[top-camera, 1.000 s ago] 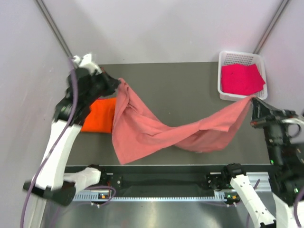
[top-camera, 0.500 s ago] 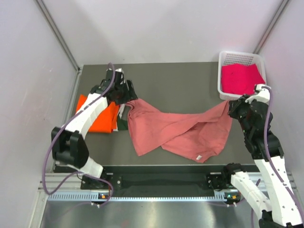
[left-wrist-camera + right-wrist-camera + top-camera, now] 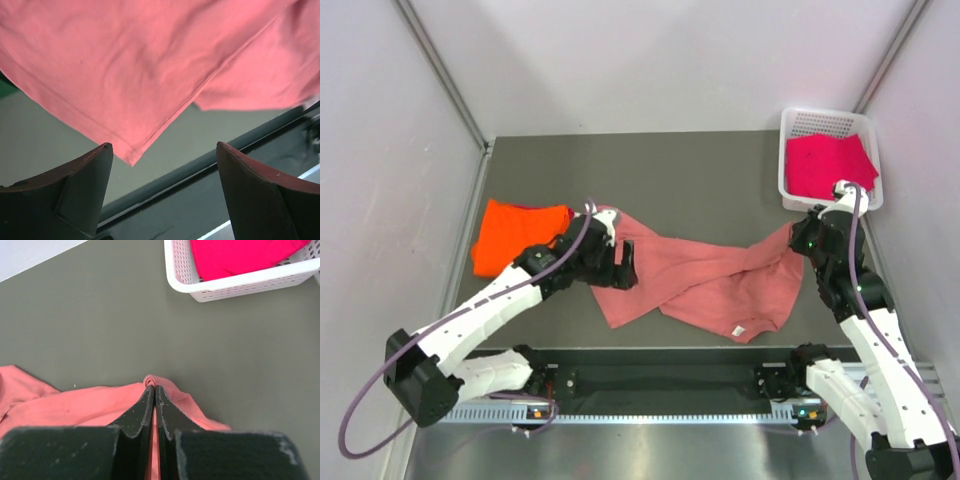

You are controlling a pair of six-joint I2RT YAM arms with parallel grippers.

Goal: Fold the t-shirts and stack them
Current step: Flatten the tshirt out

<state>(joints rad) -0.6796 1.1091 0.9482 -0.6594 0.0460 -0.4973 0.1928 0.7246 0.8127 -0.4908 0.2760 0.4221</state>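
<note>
Grey table (image 3: 720, 170) carries the salmon shirt (image 3: 710, 285), which lies twisted and bunched at centre. We find the right gripper (image 3: 151, 390) pinching a small fold of its edge. The left gripper (image 3: 164, 146) is spread, with a hem corner just ahead of its fingers, ungripped.

Risk: a pull from the right alone could drag the cloth bunched, or slip the thin pinch.

The top view shows the orange shirt (image 3: 515, 232) folded at left and the magenta shirt (image 3: 830, 165) in the basket (image 3: 798, 125). Only the wrist views settle finger state.
</note>
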